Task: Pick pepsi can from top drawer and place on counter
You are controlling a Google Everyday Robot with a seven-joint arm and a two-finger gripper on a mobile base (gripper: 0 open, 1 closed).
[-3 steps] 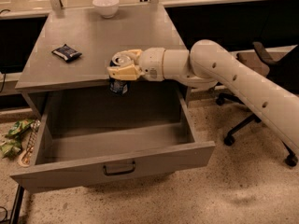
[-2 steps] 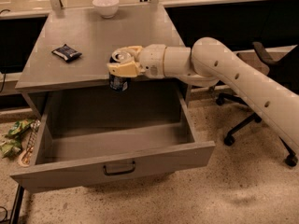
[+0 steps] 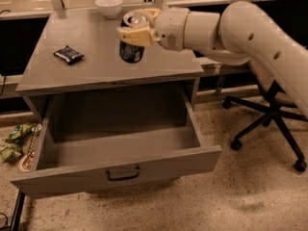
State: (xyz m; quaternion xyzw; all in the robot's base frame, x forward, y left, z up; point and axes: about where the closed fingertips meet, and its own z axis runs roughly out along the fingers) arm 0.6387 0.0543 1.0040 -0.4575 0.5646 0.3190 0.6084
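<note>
The pepsi can point(image 3: 131, 52) is dark blue with a silver top. My gripper point(image 3: 136, 27) is shut on its upper part and holds it upright over the counter point(image 3: 96, 57), right of centre; the can's base does not touch the surface. My arm comes in from the right. The top drawer point(image 3: 120, 172) stands pulled wide open below the counter's front edge, with nothing in it and a dark handle on its front panel.
A flat dark snack packet point(image 3: 68, 54) lies on the counter's left side. A white bowl point(image 3: 109, 6) stands at the back. A black office chair base point(image 3: 269, 124) is on the floor at right. Green wrappers point(image 3: 14, 141) lie on the floor at left.
My gripper has carried the can from just above the drawer's back edge up and onto the area over the counter.
</note>
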